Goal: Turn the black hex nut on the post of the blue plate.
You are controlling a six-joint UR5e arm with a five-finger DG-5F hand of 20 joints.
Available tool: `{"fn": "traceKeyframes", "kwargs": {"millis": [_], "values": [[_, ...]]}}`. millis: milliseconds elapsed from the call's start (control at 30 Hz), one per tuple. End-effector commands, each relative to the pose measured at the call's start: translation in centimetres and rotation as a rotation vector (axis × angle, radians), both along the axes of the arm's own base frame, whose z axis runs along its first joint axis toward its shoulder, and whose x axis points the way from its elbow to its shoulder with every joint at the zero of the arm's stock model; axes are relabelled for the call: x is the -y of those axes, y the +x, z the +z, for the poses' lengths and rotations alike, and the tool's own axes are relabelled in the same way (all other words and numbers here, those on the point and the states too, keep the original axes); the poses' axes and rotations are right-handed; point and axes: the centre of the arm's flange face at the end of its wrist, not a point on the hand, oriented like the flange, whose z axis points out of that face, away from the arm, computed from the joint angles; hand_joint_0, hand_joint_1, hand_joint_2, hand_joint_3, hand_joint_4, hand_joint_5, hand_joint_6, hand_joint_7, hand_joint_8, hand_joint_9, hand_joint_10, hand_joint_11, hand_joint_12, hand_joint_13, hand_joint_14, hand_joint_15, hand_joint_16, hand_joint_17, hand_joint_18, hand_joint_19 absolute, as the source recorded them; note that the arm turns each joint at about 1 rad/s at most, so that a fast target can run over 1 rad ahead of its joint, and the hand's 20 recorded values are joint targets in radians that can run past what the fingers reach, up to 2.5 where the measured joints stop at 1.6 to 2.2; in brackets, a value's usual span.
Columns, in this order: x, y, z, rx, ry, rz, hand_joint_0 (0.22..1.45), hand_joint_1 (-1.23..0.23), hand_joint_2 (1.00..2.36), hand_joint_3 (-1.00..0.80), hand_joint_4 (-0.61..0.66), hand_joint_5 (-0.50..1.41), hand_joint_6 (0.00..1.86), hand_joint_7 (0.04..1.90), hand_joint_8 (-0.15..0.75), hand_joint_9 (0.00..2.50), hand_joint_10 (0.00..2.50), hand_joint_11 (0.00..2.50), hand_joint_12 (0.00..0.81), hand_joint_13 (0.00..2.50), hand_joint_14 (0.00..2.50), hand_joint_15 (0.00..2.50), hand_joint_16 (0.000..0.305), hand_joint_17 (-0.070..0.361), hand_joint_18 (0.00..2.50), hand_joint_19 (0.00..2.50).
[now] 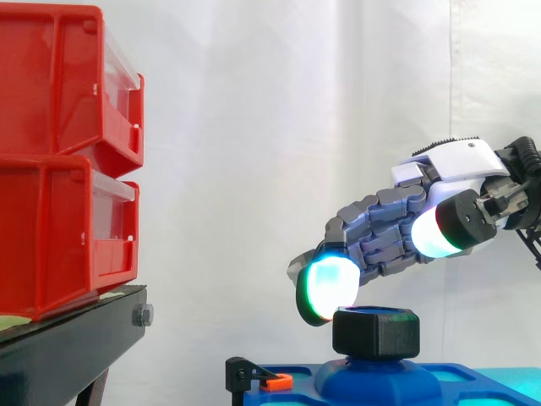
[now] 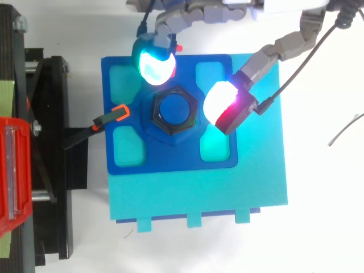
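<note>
The black hex nut (image 2: 173, 128) (image 1: 376, 331) sits on the blue post (image 2: 174, 108) at the middle of the blue plate (image 2: 170, 159) (image 1: 473, 382). My hand (image 1: 397, 222) (image 2: 190, 16) reaches in from the right and hovers over the nut with its fingers spread apart. One glowing fingertip (image 1: 326, 289) (image 2: 153, 63) hangs just beside the nut's upper far-left edge. The thumb pad (image 2: 223, 105) (image 1: 441, 230) is on the nut's other side, well above it. Nothing is held between them.
The blue plate rests on a cyan block (image 2: 256, 176). An orange-tipped black clamp (image 2: 114, 116) (image 1: 272, 381) grips the plate's left edge. Red bins (image 1: 59, 161) are stacked on a black stand (image 1: 68, 342) to the left. A thin cable (image 2: 344, 131) lies on the white table at right.
</note>
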Motion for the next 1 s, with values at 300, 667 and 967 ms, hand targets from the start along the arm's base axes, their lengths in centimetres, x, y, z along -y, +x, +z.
{"fn": "traceKeyframes", "kwargs": {"millis": [300, 667, 967], "values": [[-0.9, 1.3, 2.5, 0.053, -0.006, 0.004, 0.43, -0.53, 1.00, -0.50, 0.16, -0.25, 0.50, 0.90, 0.231, 0.00, 0.00, 0.00, 0.345, 0.00, 0.00, 0.00, 0.046, 0.103, 0.00, 0.00], [-3.3, 2.5, 2.5, 0.077, -0.015, -0.028, 0.43, -0.53, 1.00, -0.50, 0.16, -0.25, 0.50, 0.90, 0.230, 0.00, 0.00, 0.00, 0.345, 0.00, 0.00, 0.00, 0.045, 0.102, 0.00, 0.00], [-5.5, 3.1, 2.3, 0.063, -0.015, -0.053, 0.43, -0.53, 1.00, -0.50, 0.16, -0.25, 0.50, 0.90, 0.229, 0.00, 0.00, 0.00, 0.345, 0.00, 0.00, 0.00, 0.045, 0.102, 0.00, 0.00]]}}
